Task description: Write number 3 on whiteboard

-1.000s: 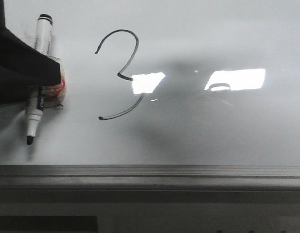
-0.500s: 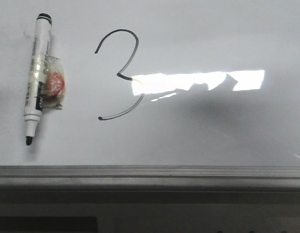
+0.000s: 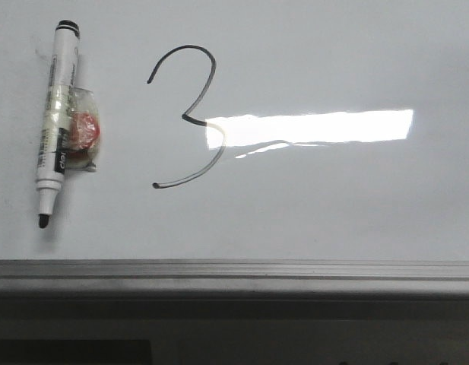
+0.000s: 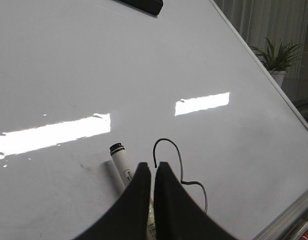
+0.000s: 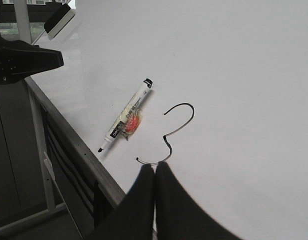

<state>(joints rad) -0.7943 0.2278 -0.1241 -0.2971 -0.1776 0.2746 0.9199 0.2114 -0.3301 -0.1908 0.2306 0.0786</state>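
The whiteboard [image 3: 333, 198] fills the front view. The number 3 [image 3: 188, 49] is drawn on it in a thin black line, left of the middle. An uncapped white marker [image 3: 55, 122] lies flat on the board left of the 3, with tape and a red piece [image 3: 85, 131] on its barrel. No gripper shows in the front view. My left gripper [image 4: 153, 165] is slightly open and empty, raised above the marker [image 4: 121, 162] and the 3 [image 4: 166, 139]. My right gripper [image 5: 154, 167] is shut and empty, above the lower end of the 3 [image 5: 192, 115]; the marker [image 5: 128, 114] lies beyond it.
The grey frame strip [image 3: 234, 270] runs along the board's near edge. A black eraser [image 4: 144, 5] sits at the board's far side. A potted plant [image 4: 278, 55] stands beyond the board. My left arm [image 5: 19, 60] hangs off the board's edge in the right wrist view.
The dark left arm that covered the marker one second ago has left the front view. The marker stays lying on the board. The shadows across the glare patch have gone.
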